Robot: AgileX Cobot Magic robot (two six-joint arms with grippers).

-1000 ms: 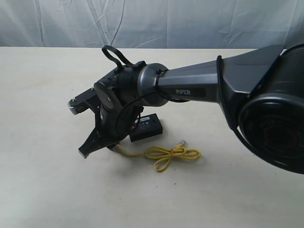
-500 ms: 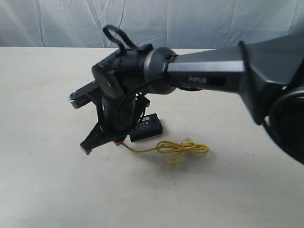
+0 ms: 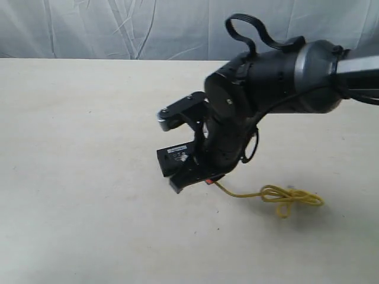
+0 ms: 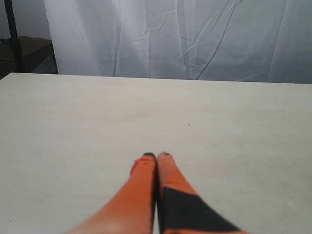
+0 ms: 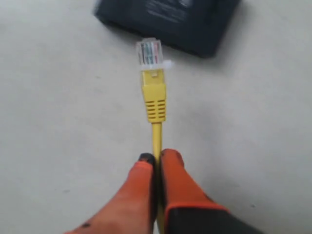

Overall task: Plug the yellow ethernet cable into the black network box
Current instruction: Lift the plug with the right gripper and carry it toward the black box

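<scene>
The thin bright yellow ethernet cable [image 5: 156, 105] is pinched just behind its boot between the orange fingers of the right gripper [image 5: 157, 157]. Its small clear plastic plug [image 5: 149, 52] points at the flat black plastic network box [image 5: 170, 22] in the upper part of the right wrist frame, very near its edge but seemingly not yet inside. In the exterior view the box [image 3: 173, 157] lies at the centre, and the loose yellow loops [image 3: 289, 197] trail to the lower right on the pale table [image 3: 71, 177].

The step in hand is, I judge, the approach to the port. The port itself is not visible, so the next move calls for careful alignment, then a straight push.

The left gripper [image 4: 157, 157] is pressed together and holds nothing.
</scene>
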